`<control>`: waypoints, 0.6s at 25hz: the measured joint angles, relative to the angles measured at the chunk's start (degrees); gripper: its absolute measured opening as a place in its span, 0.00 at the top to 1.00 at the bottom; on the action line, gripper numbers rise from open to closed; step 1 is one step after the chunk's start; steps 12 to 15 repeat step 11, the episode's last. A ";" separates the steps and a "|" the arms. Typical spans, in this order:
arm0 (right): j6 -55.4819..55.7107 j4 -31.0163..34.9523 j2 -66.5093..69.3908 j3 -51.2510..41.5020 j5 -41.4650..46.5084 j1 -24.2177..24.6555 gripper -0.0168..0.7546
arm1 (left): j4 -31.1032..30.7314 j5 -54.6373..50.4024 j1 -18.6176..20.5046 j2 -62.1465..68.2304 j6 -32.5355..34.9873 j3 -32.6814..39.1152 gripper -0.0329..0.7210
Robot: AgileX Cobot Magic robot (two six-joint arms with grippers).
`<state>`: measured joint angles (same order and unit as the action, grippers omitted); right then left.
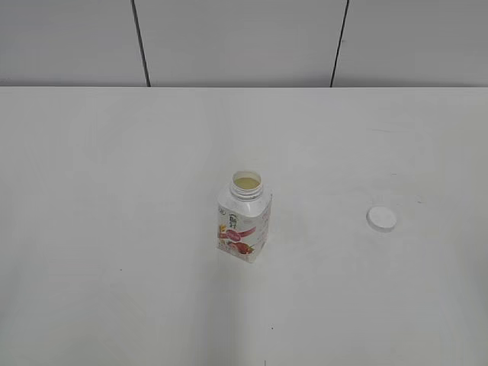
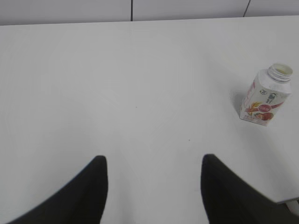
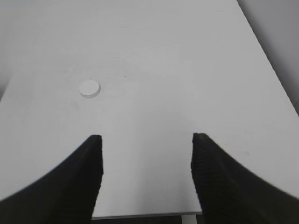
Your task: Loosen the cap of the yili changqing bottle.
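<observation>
The yili changqing bottle [image 1: 244,219] stands upright near the middle of the white table, its neck open with no cap on it. It also shows at the right of the left wrist view [image 2: 266,95]. The white cap [image 1: 381,218] lies flat on the table to the bottle's right, apart from it, and shows in the right wrist view [image 3: 89,88]. My left gripper [image 2: 153,161] is open and empty, well short and left of the bottle. My right gripper [image 3: 145,139] is open and empty, short and right of the cap. Neither gripper shows in the exterior view.
The white table [image 1: 114,229] runs back to a grey panelled wall [image 1: 244,38]. The table's near edge [image 3: 140,215] shows just under my right gripper, and its right edge [image 3: 271,70] runs along the right of that view.
</observation>
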<state>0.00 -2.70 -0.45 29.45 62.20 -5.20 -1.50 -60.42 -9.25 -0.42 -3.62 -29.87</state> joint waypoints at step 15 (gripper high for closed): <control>0.00 0.00 0.00 0.00 0.00 0.00 0.36 | 0.00 0.00 0.00 0.00 0.00 0.00 0.42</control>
